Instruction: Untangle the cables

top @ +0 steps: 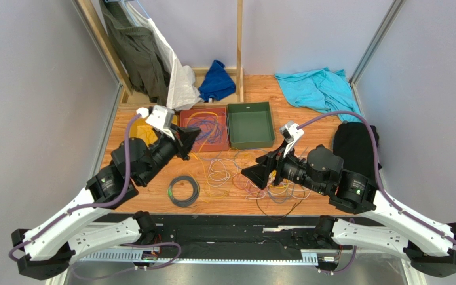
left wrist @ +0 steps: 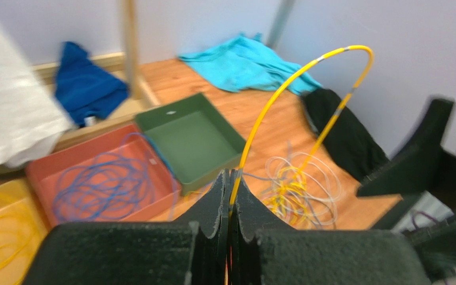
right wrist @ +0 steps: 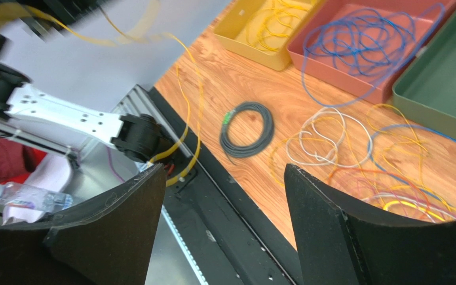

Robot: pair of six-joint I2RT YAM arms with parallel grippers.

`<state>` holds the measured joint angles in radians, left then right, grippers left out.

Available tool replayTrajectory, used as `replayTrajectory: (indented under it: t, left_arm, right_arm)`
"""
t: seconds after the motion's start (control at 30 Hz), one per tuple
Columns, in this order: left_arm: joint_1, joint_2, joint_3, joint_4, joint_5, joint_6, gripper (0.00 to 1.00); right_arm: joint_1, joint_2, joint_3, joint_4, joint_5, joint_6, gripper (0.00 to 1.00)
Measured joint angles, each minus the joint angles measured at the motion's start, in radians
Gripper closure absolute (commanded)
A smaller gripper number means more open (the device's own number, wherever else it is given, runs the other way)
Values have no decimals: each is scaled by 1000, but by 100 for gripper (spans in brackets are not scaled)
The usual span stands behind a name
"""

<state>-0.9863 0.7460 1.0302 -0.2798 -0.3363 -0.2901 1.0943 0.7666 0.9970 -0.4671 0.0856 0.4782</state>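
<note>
Left claw (left wrist: 231, 184) is clamped shut on a yellow cable (left wrist: 284, 85), pinched right between the fingers. From there the cable arcs up high and drops back toward the tangle (top: 236, 175). The tangle is a loose mess of yellow, blue, white-grey and orange loops on the wooden table (top: 307, 98), just in front of the trays and between the two claws.

Right claw (right wrist: 225, 172) is wide open with nothing in it, hanging above the near edge of the table beside the tangle.

Three trays sit in a row at the back. The yellow tray (right wrist: 254, 50) has thin yellow wires (right wrist: 278, 15) in it. The red tray (right wrist: 343, 78) next to it holds a pile of blue cables (right wrist: 361, 35), with one blue loop spilling over the front wall onto the table. The green tray (right wrist: 444, 77) is right beside the red one.

The black coil (right wrist: 268, 127) with the green tag lies flat on the table by itself, near the tangle but not touching it.
</note>
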Motion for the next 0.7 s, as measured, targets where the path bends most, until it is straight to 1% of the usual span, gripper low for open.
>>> replayTrajectory:
  t: [0.07, 0.17, 0.23, 0.3, 0.4, 0.5, 0.6, 0.7]
  left_arm:
    - [44, 16, 55, -69, -32, -15, 100]
    - [145, 57, 161, -186, -86, -33, 100]
    - [207, 85, 211, -238, -118, -38, 100]
    - [266, 109, 236, -273, -143, -38, 100]
    - [386, 145, 237, -301, -151, -37, 100]
    - [515, 189, 208, -292, -142, -38, 100]
    - [620, 240, 174, -277, -116, -43, 100]
    - [702, 299, 152, -254, -97, -44, 100]
  right_arm:
    - [0, -5, -17, -9, 15, 1, 23]
    - [0, -35, -60, -8, 29, 8, 24]
    - [0, -95, -126, -10, 37, 20, 28]
    - [0, -126, -153, -14, 40, 25, 31]
    - [0, -189, -211, -15, 45, 39, 32]
    - [0, -235, -246, -16, 47, 50, 33]
    - [0, -266, -272, -23, 47, 62, 34]
    - [0, -299, -312, -21, 44, 82, 35]
